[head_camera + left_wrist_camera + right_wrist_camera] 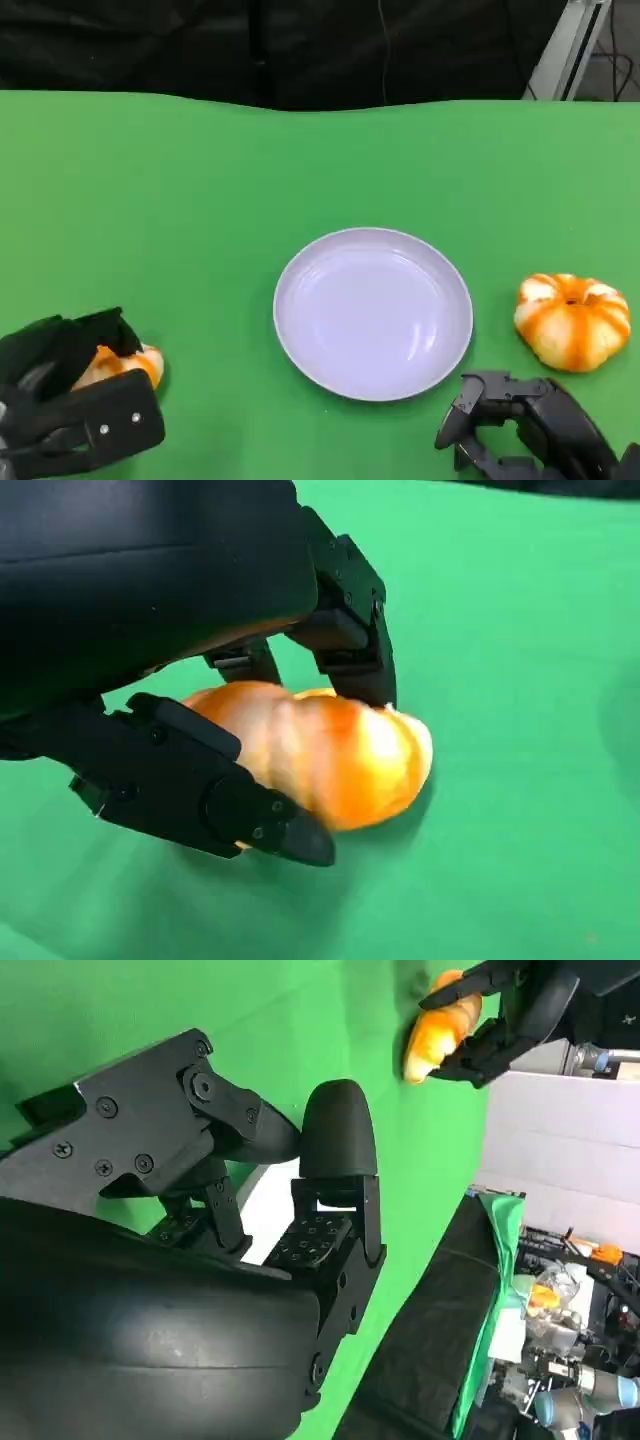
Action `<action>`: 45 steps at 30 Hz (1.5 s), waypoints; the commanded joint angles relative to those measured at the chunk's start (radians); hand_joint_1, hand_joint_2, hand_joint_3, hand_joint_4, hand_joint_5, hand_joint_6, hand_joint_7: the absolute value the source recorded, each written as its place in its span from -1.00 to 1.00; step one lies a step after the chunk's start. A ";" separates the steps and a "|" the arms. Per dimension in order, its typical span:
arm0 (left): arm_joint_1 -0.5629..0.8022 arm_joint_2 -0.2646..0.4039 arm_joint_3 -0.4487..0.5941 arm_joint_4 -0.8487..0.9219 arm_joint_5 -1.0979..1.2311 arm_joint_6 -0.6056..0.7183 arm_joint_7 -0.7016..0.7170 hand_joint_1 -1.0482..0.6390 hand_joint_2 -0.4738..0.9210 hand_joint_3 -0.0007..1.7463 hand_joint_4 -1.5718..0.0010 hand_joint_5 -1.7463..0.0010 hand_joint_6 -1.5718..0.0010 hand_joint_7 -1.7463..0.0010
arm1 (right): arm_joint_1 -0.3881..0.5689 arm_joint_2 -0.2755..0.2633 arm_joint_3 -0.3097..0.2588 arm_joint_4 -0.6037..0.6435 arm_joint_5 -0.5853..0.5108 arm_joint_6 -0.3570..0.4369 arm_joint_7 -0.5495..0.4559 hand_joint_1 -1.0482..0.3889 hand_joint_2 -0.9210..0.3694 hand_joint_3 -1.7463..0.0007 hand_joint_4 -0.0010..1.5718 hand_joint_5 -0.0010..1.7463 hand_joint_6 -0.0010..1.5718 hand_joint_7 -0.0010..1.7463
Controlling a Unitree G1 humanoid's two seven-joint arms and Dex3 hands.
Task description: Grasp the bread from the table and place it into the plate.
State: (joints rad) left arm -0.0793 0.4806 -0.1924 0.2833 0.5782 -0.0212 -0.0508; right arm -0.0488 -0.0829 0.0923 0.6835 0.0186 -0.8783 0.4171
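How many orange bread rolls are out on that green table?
2. One bread roll lies near the table's left edge, with the left hand closing around it. The other roll sits free to the right of the white plate.

Robotics lab, staged for recording. Table (pixel 200 200) covered in plain green cloth, black drape (pixel 250 45) hung behind it, metal frame post (pixel 565 50) at the far corner. Past the table edge: white panel (pixel 555 1150), cluttered bench (pixel 560 1310) with cables and gear, and another robot arm (pixel 590 1395), silver with blue joints.
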 commanded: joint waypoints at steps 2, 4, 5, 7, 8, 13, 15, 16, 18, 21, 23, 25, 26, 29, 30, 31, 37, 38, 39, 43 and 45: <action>0.028 -0.001 0.003 0.031 -0.016 -0.004 0.019 0.25 0.88 -0.99 0.33 -1.00 0.49 -1.00 | -0.004 -0.006 -0.003 0.003 0.001 -0.004 -0.013 0.28 -0.50 -0.12 0.04 0.70 0.07 0.37; 0.028 0.000 0.002 0.039 -0.021 -0.021 0.030 0.25 0.88 -0.99 0.32 -1.00 0.49 -1.00 | -0.006 -0.006 -0.003 0.007 0.001 -0.009 -0.014 0.28 -0.50 -0.12 0.04 0.70 0.07 0.37; 0.028 0.000 0.002 0.042 -0.022 -0.026 0.034 0.25 0.88 -0.99 0.31 -1.00 0.49 -1.00 | -0.006 -0.006 -0.002 0.008 0.001 -0.010 -0.014 0.28 -0.50 -0.12 0.04 0.70 0.08 0.37; 0.034 -0.008 0.011 0.042 -0.034 -0.064 0.072 0.23 0.88 -0.99 0.29 -1.00 0.48 -1.00 | -0.005 -0.006 -0.002 0.006 -0.001 -0.005 -0.016 0.28 -0.51 -0.12 0.04 0.70 0.08 0.37; 0.040 -0.015 0.019 0.041 -0.043 -0.095 0.103 0.19 0.88 -0.99 0.25 -1.00 0.46 -1.00 | -0.005 -0.005 -0.001 0.005 -0.002 -0.002 -0.018 0.27 -0.51 -0.12 0.04 0.69 0.08 0.37; 0.051 -0.026 0.036 0.036 -0.064 -0.143 0.143 0.14 0.88 -0.99 0.22 -1.00 0.44 -1.00 | -0.004 -0.006 0.001 0.004 0.001 0.000 -0.017 0.27 -0.51 -0.12 0.05 0.69 0.08 0.36; 0.051 -0.026 0.036 0.038 -0.065 -0.147 0.145 0.14 0.88 -0.99 0.22 -1.00 0.44 -1.00 | -0.004 -0.006 0.002 0.004 0.002 0.000 -0.017 0.27 -0.51 -0.12 0.05 0.69 0.08 0.35; 0.051 -0.026 0.036 0.039 -0.065 -0.147 0.145 0.14 0.88 -0.99 0.22 -1.00 0.44 -1.00 | -0.004 -0.006 0.002 0.004 0.002 0.000 -0.017 0.27 -0.51 -0.12 0.05 0.68 0.08 0.35; 0.051 -0.026 0.036 0.040 -0.064 -0.149 0.145 0.14 0.88 -0.99 0.23 -1.00 0.44 -1.00 | -0.004 -0.006 0.002 0.004 0.002 0.000 -0.017 0.27 -0.51 -0.12 0.05 0.68 0.08 0.35; 0.050 -0.026 0.037 0.041 -0.064 -0.150 0.145 0.14 0.88 -0.99 0.23 -1.00 0.44 -1.00 | -0.004 -0.006 0.002 0.004 0.002 0.000 -0.017 0.27 -0.51 -0.12 0.05 0.68 0.08 0.35; 0.065 -0.024 0.044 -0.005 -0.054 -0.177 0.174 0.14 0.88 -0.99 0.22 -1.00 0.43 -1.00 | -0.007 -0.005 0.002 0.010 0.005 0.000 -0.013 0.27 -0.51 -0.12 0.05 0.68 0.08 0.35; 0.086 -0.024 0.054 -0.075 -0.040 -0.212 0.214 0.13 0.88 -1.00 0.20 -1.00 0.40 -1.00 | -0.012 -0.004 0.002 0.020 0.009 -0.002 -0.008 0.28 -0.51 -0.12 0.05 0.69 0.08 0.35; 0.096 -0.026 0.058 -0.109 -0.034 -0.213 0.221 0.14 0.87 -1.00 0.20 -1.00 0.40 -1.00 | -0.014 -0.003 0.002 0.024 0.012 -0.005 -0.006 0.28 -0.51 -0.12 0.04 0.69 0.08 0.35; 0.111 -0.030 0.065 -0.157 -0.024 -0.200 0.221 0.16 0.86 -1.00 0.21 -1.00 0.40 -1.00 | -0.016 0.000 0.000 0.030 0.019 -0.006 0.001 0.28 -0.52 -0.11 0.04 0.70 0.07 0.36; 0.115 -0.031 0.066 -0.173 -0.018 -0.201 0.225 0.16 0.86 -1.00 0.21 -1.00 0.40 -1.00 | -0.016 0.000 0.000 0.028 0.013 -0.006 -0.003 0.28 -0.52 -0.11 0.04 0.70 0.07 0.36; 0.118 -0.032 0.068 -0.187 -0.011 -0.200 0.229 0.15 0.85 -1.00 0.22 -1.00 0.40 -1.00 | -0.015 -0.001 0.000 0.027 0.009 -0.006 -0.007 0.28 -0.52 -0.11 0.04 0.70 0.07 0.36; 0.125 -0.041 0.076 -0.243 0.007 -0.219 0.235 0.16 0.85 -0.99 0.23 -1.00 0.40 -1.00 | -0.014 0.000 0.001 0.027 0.009 -0.006 -0.007 0.28 -0.53 -0.10 0.04 0.70 0.07 0.37; 0.126 -0.043 0.077 -0.254 0.010 -0.227 0.237 0.18 0.86 -0.99 0.24 -1.00 0.40 -1.00 | -0.014 0.000 0.001 0.027 0.010 -0.006 -0.006 0.28 -0.53 -0.10 0.04 0.70 0.07 0.37; 0.127 -0.044 0.078 -0.260 0.011 -0.232 0.239 0.18 0.86 -0.99 0.24 -1.00 0.40 -1.00 | -0.014 0.000 0.001 0.027 0.010 -0.006 -0.006 0.28 -0.53 -0.10 0.04 0.70 0.07 0.37; 0.122 -0.066 0.066 -0.305 0.025 -0.235 0.236 0.18 0.87 -0.99 0.25 -1.00 0.40 -1.00 | -0.014 -0.002 0.001 0.027 0.005 -0.009 -0.009 0.28 -0.53 -0.10 0.04 0.70 0.07 0.37; 0.111 -0.084 0.052 -0.328 0.043 -0.237 0.239 0.16 0.87 -0.99 0.26 -1.00 0.40 -1.00 | -0.015 -0.003 0.001 0.028 -0.004 -0.011 -0.017 0.28 -0.53 -0.09 0.04 0.70 0.07 0.37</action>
State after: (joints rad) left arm 0.0418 0.4114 -0.1285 -0.0073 0.6013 -0.2514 0.1697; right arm -0.0622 -0.0786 0.0969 0.7059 0.0177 -0.8790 0.4098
